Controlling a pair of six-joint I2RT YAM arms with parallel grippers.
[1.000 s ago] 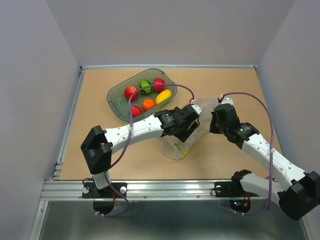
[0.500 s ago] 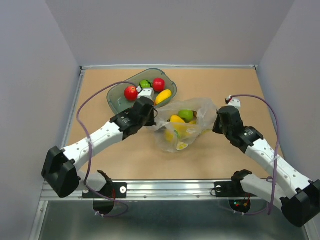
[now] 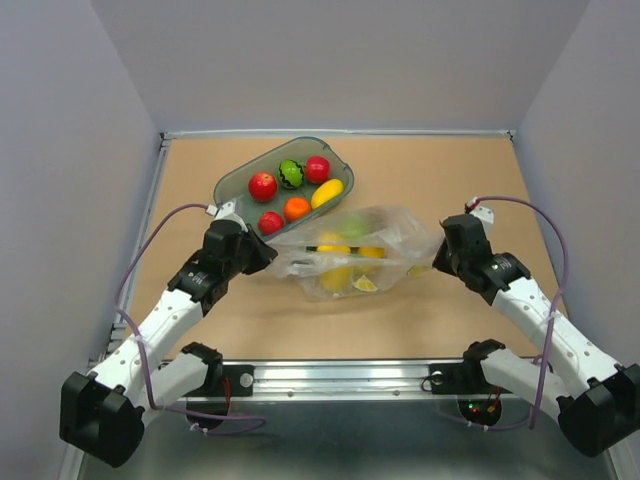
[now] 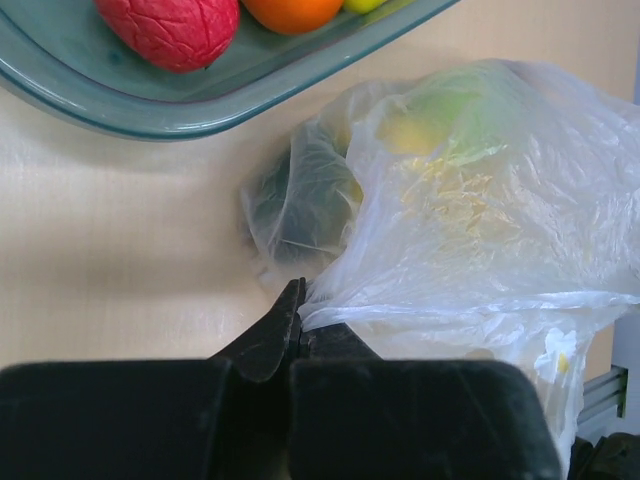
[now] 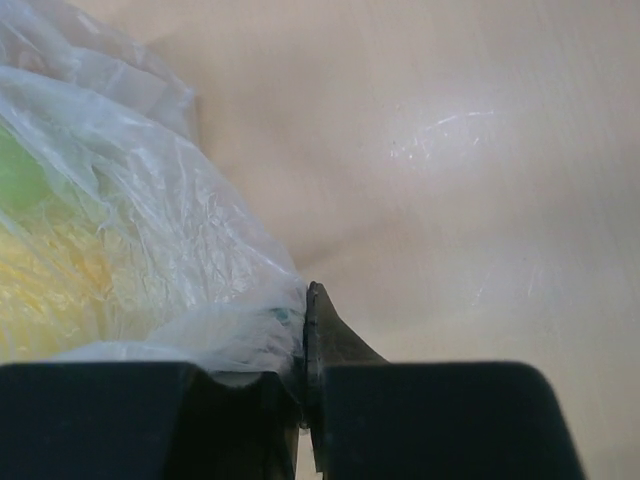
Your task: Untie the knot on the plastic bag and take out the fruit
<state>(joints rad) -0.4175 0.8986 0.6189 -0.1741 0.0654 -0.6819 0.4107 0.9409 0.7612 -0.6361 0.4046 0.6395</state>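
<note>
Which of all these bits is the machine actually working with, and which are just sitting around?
In the job: plastic bag, the fruit inside it, left tool and right tool, each shut on one end of the bag.

Lying about: grey-green tray with its red apples, orange, strawberry, yellow mango.

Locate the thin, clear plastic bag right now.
Top view: the plastic bag lies mid-table, in front of the grey-green translucent tray, stretched between jaws of the left arm and right arm.
</note>
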